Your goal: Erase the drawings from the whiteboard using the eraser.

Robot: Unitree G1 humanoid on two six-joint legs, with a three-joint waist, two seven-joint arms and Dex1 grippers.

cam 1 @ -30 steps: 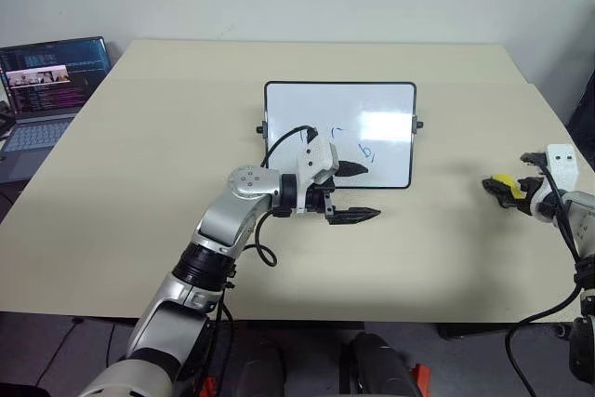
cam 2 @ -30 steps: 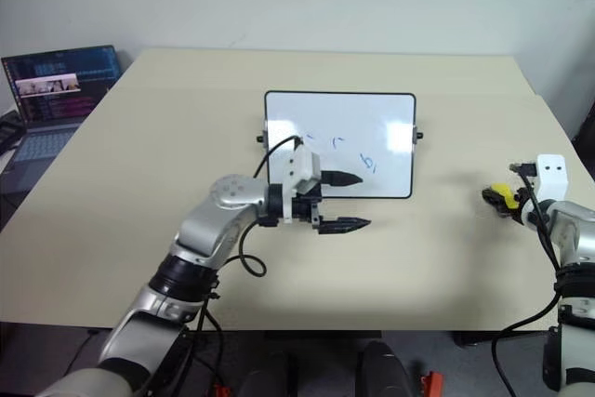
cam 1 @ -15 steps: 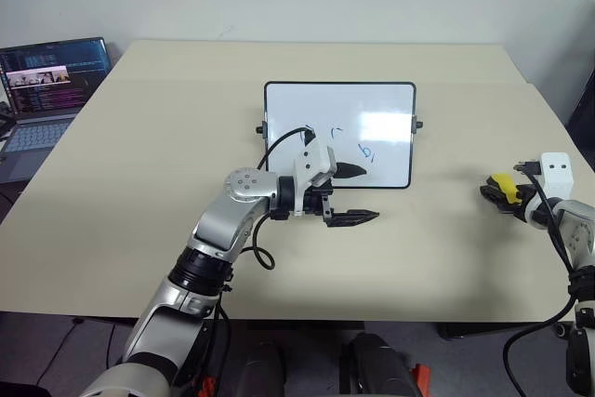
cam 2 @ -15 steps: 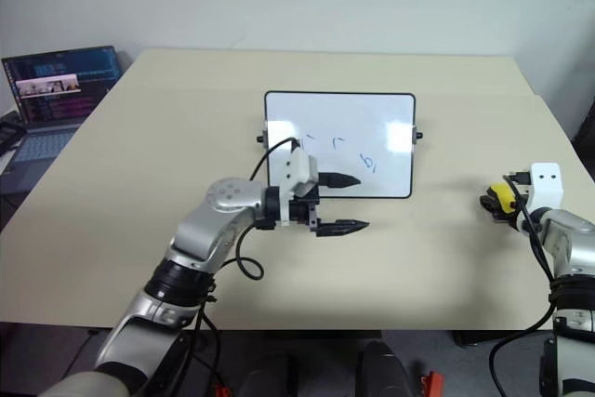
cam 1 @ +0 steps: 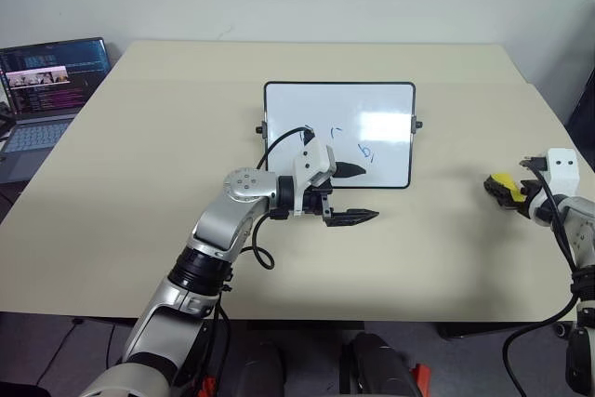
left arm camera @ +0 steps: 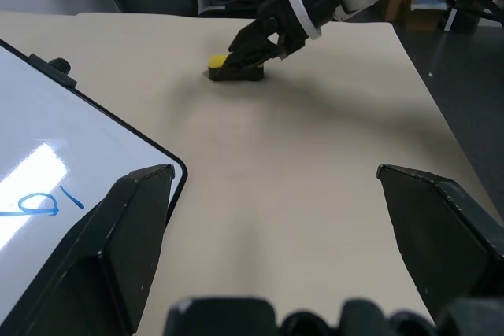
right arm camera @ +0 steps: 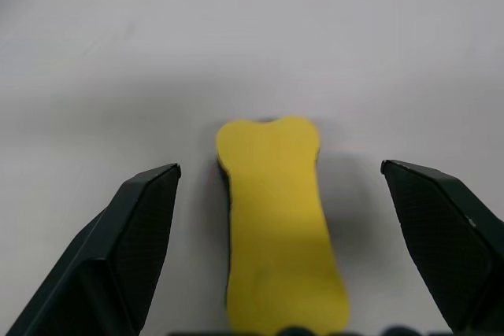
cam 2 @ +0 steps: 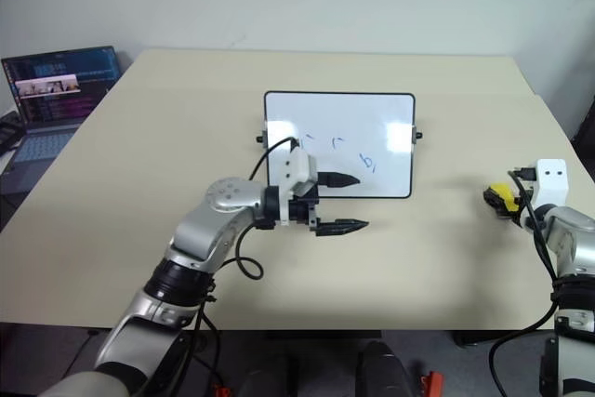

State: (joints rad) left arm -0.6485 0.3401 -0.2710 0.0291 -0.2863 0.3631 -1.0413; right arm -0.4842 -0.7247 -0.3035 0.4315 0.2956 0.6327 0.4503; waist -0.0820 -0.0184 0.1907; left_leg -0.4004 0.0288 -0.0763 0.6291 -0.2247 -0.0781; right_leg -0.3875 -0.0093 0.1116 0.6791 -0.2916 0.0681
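Between open right gripper (right arm camera: 279, 218) fingers, eraser (right arm camera: 279, 234)

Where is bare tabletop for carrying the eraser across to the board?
Bare beige tabletop runs between the small yellow block eraser, lying between the open right gripper's fingers, and the white dark-framed whiteboard. It is crowded at the board's near edge, where the open left gripper hangs beside the blue marker drawings.

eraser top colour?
Yellow; the eraser shows best in the right wrist view, lying between the open right gripper fingers.
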